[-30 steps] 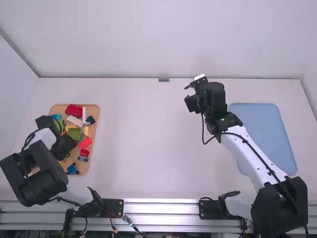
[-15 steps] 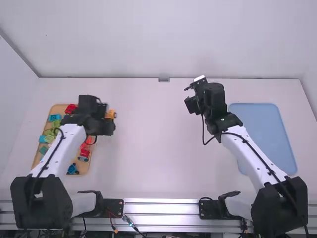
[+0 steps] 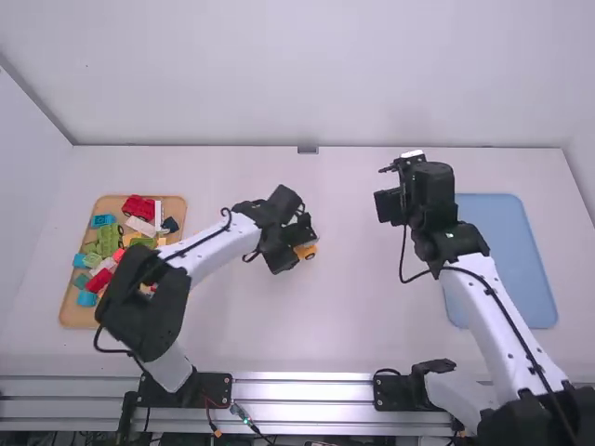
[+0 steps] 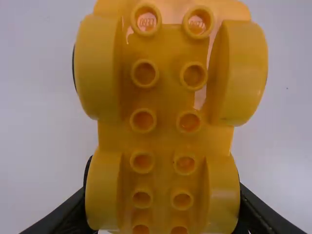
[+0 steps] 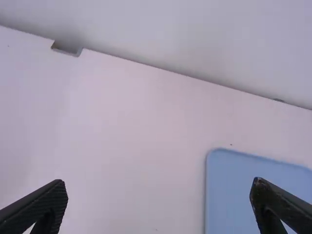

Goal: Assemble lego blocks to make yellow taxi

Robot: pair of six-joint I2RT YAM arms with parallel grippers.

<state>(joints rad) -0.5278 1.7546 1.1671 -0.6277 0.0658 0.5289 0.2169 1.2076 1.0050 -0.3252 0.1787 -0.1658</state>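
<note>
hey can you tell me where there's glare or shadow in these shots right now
Left wrist view: pale, shiny reflections on the yellow block. High view: bright highlights along the metal rail, fairly even light on the table. Right wrist view: soft shading low on the wall, no harsh glare.

Between the left arm (image 3: pixel 209 246) and the right arm (image 3: pixel 483 307) the table (image 3: pixel 353 334) leaves room to pass, but the left blocks part of the wooden tray (image 3: pixel 72 314) and the right part of the blue tray (image 3: pixel 511 251).
</note>
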